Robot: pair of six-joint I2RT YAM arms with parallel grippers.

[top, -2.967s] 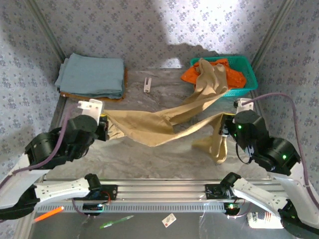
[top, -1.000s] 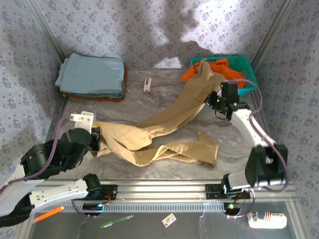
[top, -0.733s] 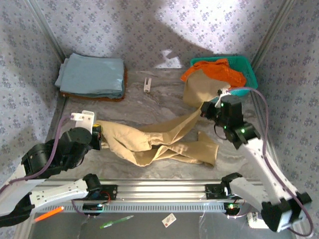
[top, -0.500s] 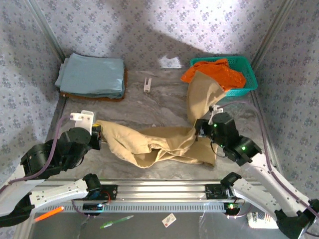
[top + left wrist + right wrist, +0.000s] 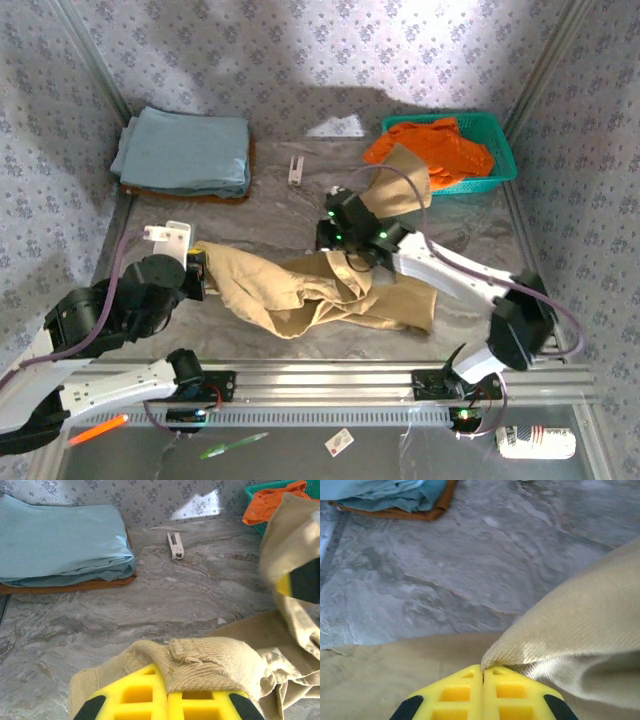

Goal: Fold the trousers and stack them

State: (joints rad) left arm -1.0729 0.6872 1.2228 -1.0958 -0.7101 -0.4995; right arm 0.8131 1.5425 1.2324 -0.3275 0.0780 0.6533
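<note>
Spread in a rumpled heap over the near middle of the bench (image 5: 280, 205), from 8 o'clock across to 4 o'clock: the trousers (image 5: 290, 300), tan and creased. At the 8 o'clock end, clamped fully closed with the left jaws on a bunched edge of the cloth, yellow fingers (image 5: 135, 697) pressed side by side beneath it in the left wrist view. Near the centre, pinched just as tight with the right jaws on a fold of one leg, fingers (image 5: 465, 692) meeting with the tan fabric caught at their tips above the marbled surface. Beyond the right arm (image 5: 440, 270), toward 1 o'clock, more tan cloth reaching to the near-left corner of the teal basket (image 5: 497, 172), just beside the orange garment (image 5: 440, 145) inside. At 10 o'clock, well apart, a folded light blue cloth (image 5: 185, 148); at 12 o'clock, a small white object (image 5: 296, 168).
</note>
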